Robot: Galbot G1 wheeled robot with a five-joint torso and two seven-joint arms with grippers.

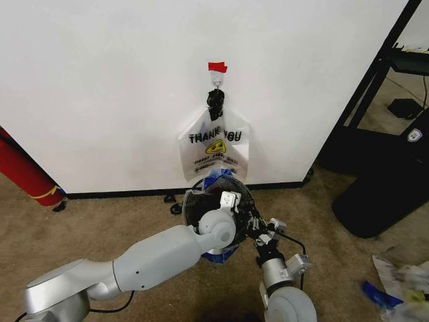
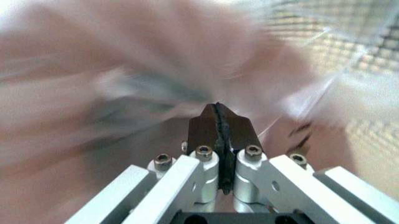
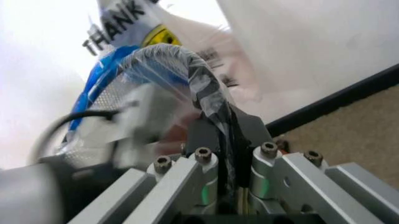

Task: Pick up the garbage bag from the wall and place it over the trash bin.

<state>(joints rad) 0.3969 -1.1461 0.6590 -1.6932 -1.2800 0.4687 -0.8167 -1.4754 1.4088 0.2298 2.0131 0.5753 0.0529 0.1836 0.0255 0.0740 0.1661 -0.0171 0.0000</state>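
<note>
Beige carpet [image 1: 100,221] is bounded by the white wall [image 1: 100,80] and its black baseboard, with open floor to the left. A printed bag [image 1: 216,149] is hung from the red-taped hook [image 1: 216,75]. Below it, the garbage bag [image 3: 159,58] is draped over the rim of the trash bin [image 1: 190,204], just beside the wall. The left gripper [image 2: 220,116] is clenched inside the plastic; the right gripper [image 3: 225,126] is clamped on the bag's edge.

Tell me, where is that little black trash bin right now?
In the head view the trash bin stands on the carpet against the wall, under the hanging printed bag, half hidden behind the left arm.
</note>
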